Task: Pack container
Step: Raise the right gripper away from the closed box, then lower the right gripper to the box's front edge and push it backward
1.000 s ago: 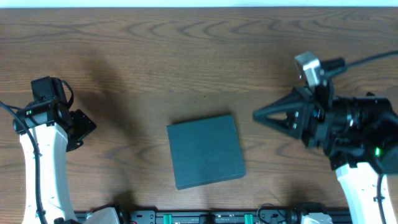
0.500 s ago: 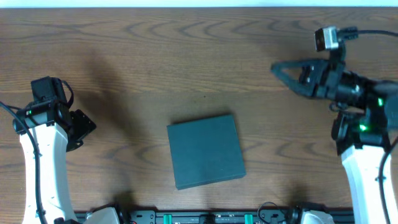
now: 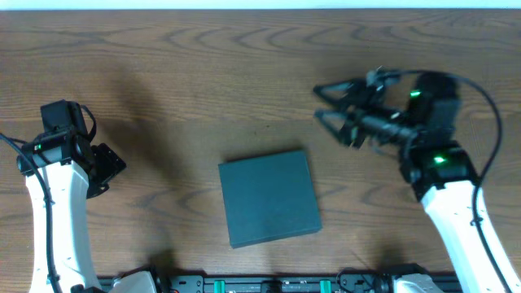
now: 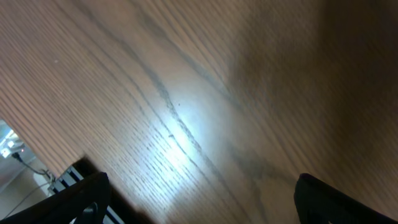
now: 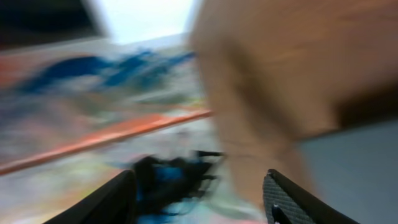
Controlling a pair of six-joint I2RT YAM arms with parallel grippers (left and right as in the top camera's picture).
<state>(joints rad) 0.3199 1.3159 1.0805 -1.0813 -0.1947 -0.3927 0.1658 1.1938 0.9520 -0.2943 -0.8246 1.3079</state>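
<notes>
The container (image 3: 269, 198) lies flat in the near middle of the table (image 3: 203, 73), lid down, exactly where it lay a second ago. The left tool (image 3: 108, 171) is parked out left, jaws spread wide, empty and unchanged. Farther back, the right tool (image 3: 320, 102) has swung in from the right and its jaws, closed to a point a second ago, now stand apart, holding nothing. This looks like a fresh approach. There is bare wood on every side, and nothing to pack is visible.
</notes>
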